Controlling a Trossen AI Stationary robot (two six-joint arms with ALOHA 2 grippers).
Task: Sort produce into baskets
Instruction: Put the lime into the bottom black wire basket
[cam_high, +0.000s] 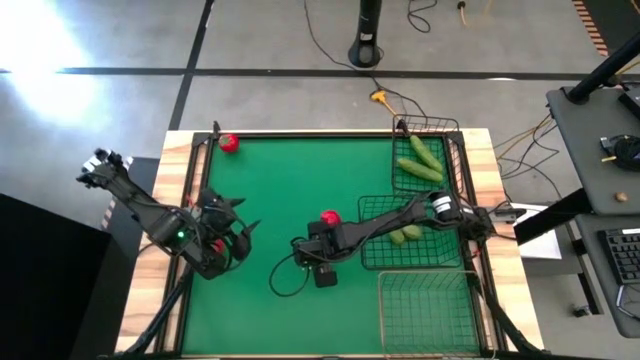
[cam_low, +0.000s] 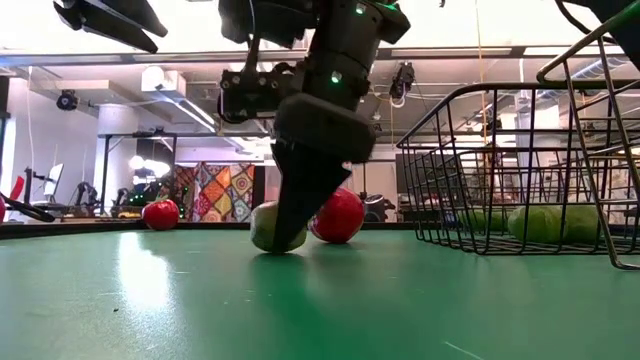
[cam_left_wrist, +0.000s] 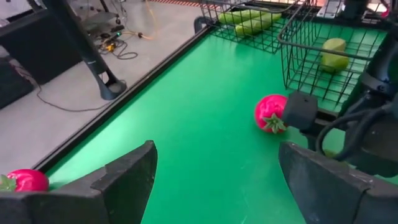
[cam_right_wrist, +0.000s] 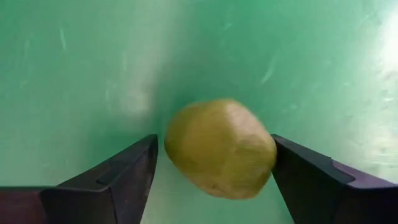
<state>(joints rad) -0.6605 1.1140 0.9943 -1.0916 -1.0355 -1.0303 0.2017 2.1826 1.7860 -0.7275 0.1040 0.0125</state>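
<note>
A yellow-green fruit (cam_right_wrist: 221, 149) rests on the green table, also seen in the low view (cam_low: 268, 228). My right gripper (cam_right_wrist: 214, 180) points down over it near the table's middle (cam_high: 315, 255), open, with a finger on either side. A red fruit (cam_high: 330, 218) lies just beyond it, and another red fruit (cam_high: 229, 143) lies at the far left corner. Two cucumbers (cam_high: 420, 160) lie in the narrow dark basket (cam_high: 452, 150). Two yellow-green fruits (cam_high: 405, 235) lie in the square dark basket (cam_high: 375, 255). My left gripper (cam_left_wrist: 214, 186) waits open at the left (cam_high: 240, 238). My right gripper comes at the yellow-green fruit from above, pointing down. One finger (cam_right_wrist: 298, 171) lies right at the fruit's side (cam_right_wrist: 266, 149); I cannot tell whether it touches. A narrow gap shows between the other finger (cam_right_wrist: 134, 171) and the fruit. The fruit sits on the table.
A paler wire basket (cam_high: 425, 310) stands at the near right corner with nothing showing in it. The square basket's wall (cam_low: 520, 170) stands close to the right of my right gripper. Free green surface lies between the two arms and toward the near edge.
</note>
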